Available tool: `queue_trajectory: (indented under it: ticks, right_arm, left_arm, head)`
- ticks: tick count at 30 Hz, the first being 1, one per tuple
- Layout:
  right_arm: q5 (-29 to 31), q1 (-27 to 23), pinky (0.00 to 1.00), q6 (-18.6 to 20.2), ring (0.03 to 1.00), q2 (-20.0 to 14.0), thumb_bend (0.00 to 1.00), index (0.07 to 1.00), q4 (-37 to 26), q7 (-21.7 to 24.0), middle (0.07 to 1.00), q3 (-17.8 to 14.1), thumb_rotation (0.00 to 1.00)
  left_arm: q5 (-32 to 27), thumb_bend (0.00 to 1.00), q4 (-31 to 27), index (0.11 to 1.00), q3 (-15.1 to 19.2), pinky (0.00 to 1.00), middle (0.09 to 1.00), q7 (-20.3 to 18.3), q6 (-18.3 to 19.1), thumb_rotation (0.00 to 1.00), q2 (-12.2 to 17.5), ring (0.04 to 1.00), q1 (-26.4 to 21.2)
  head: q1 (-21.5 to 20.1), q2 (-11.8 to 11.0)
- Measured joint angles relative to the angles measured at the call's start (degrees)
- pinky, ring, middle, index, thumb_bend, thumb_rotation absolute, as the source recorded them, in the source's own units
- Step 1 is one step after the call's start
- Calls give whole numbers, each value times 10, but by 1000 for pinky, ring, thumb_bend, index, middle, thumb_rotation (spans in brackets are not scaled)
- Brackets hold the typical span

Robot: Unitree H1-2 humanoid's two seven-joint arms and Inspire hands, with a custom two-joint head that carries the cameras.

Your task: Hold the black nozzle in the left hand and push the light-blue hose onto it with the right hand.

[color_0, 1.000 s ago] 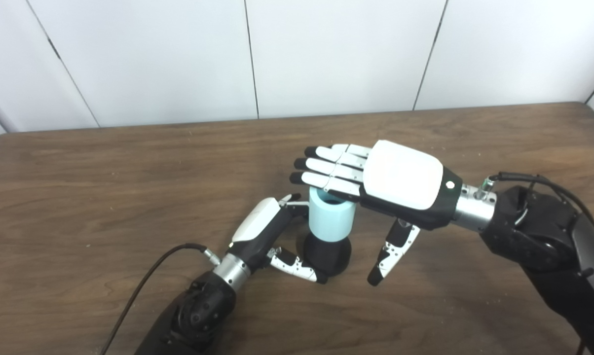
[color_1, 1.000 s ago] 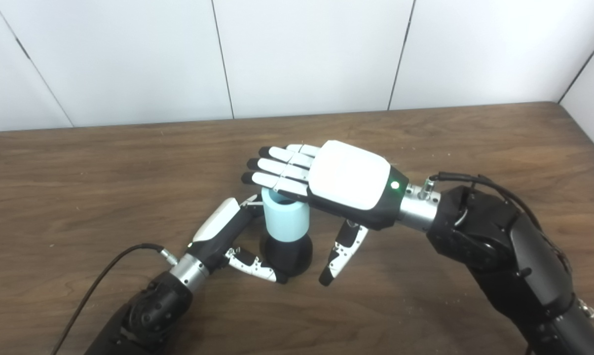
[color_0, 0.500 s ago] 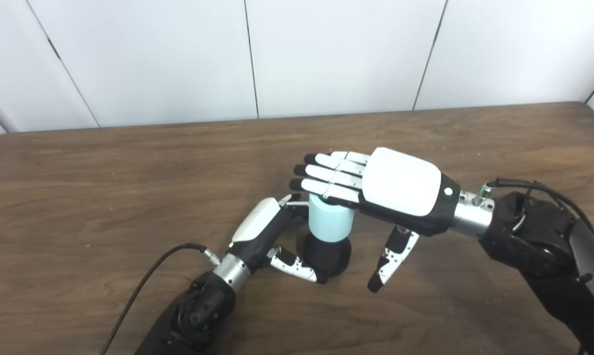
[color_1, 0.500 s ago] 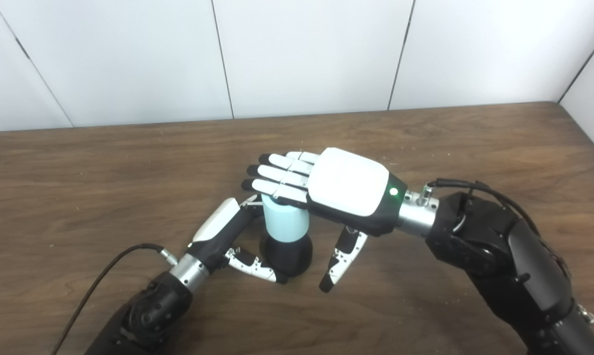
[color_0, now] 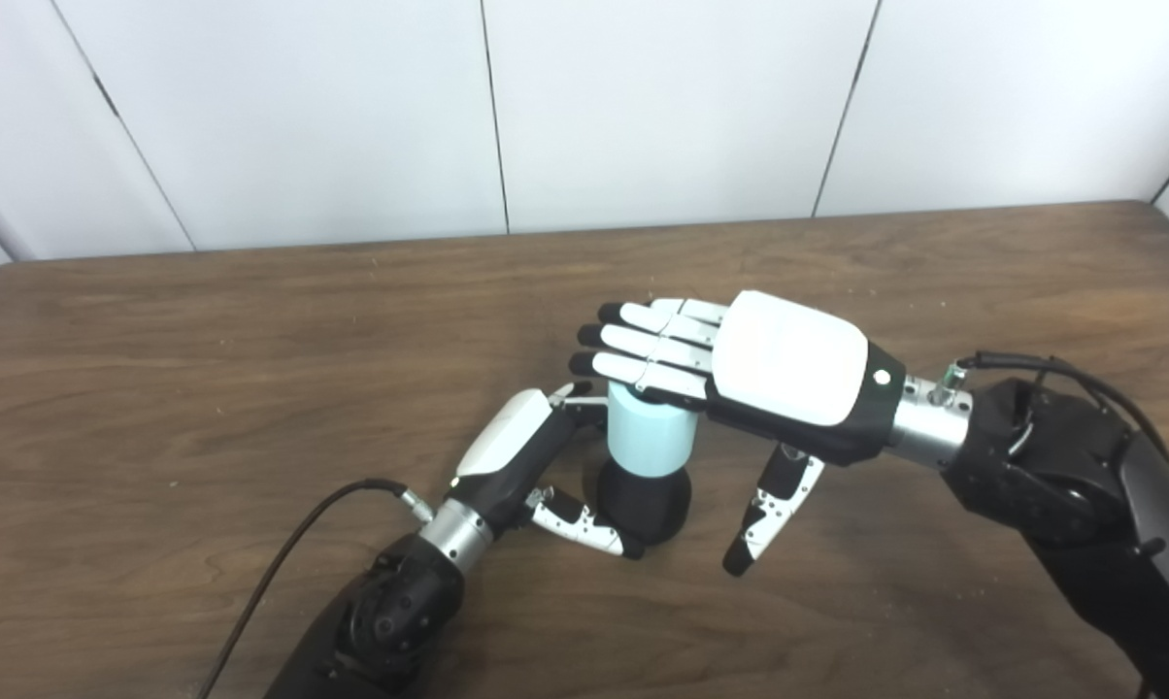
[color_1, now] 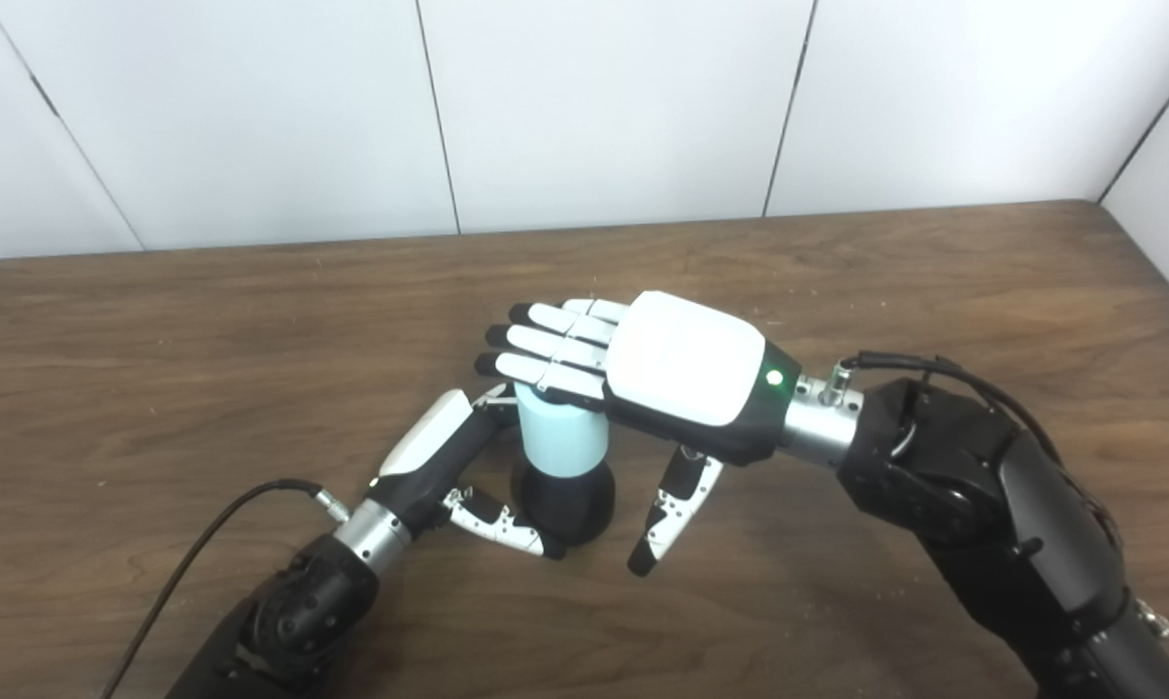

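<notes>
A: Where the light-blue hose [color_0: 651, 439] stands, does it carry any writing?

B: None that can be read; its side is plain. It is a short, wide tube standing upright, long axis vertical, its lower end seated on the black nozzle [color_0: 646, 501], which rests on the counter [color_0: 157, 388] with its broad rounded base down.

A: And which way does the open end face?

B: Straight up, but it is mostly covered. The right hand [color_0: 740, 374] lies flat over it, palm down, fingers straight and side by side, their undersides on the hose's top rim. Its thumb [color_0: 767, 505] hangs down to the right of the nozzle, apart from it. It grips nothing.

A: The left hand?

B: The left hand [color_0: 536, 466] is closed about the pair from the left: its thumb [color_0: 584, 522] curls round the front of the nozzle's base, and its fingertips [color_0: 577, 392] reach behind the hose near the top.

A: The surroundings?

B: The counter is dark brown wood grain with small pale specks scattered on it. Behind it stands a white panelled wall [color_0: 643, 107] with thin dark seams. A black cable [color_0: 283, 563] runs from the left wrist across the counter.
</notes>
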Motion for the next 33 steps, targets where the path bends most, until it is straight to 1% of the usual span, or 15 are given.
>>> queue_trajectory:
  ticks: [21,33]
  right_arm:
    - [2,0,882,0,1000,0,928,1000,0,2,1000,1,510]
    - [3,11,881,0,1000,0,936,1000,-1,-4,1000,0,490]
  left_arm:
    - [0,524,-1,482,2,961,498,-6,0,0,0,755,0]
    - [0,524,-4,482,2,961,498,-8,3,0,0,755,1]
  head:
    - [-1,3]
    - [-2,4]
